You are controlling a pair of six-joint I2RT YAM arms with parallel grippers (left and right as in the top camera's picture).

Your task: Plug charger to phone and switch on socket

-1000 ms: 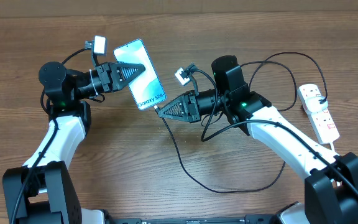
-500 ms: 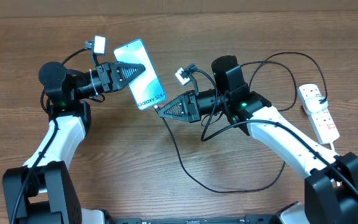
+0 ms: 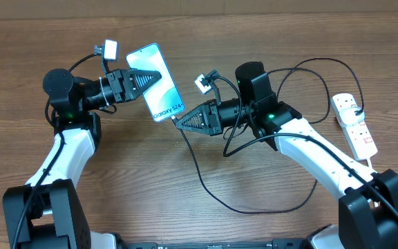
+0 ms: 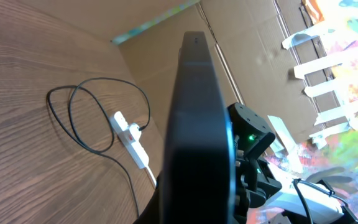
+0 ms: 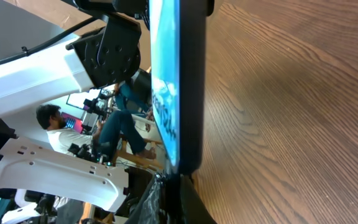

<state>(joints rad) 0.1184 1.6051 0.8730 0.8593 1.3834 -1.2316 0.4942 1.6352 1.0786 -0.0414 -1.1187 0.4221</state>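
Over wooden table (image 3: 123, 197): left jaws tight on phone (image 3: 166, 98), right jaws tight on charger (image 3: 177, 121) at phone's base

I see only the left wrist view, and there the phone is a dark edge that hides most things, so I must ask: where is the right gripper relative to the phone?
Observer: From overhead, the right gripper is at the bottom end of the phone, near the corner by the printed name.
Operator: Does it hold the charger?
Observer: Yes, it is shut on the plug end of the charger, and the cable runs from it in a loop over the table.
Operator: Is the plug inside the port?
Observer: I cannot tell. In the right wrist view the gripper sits directly under the phone's end with no visible gap, but the port itself is hidden.
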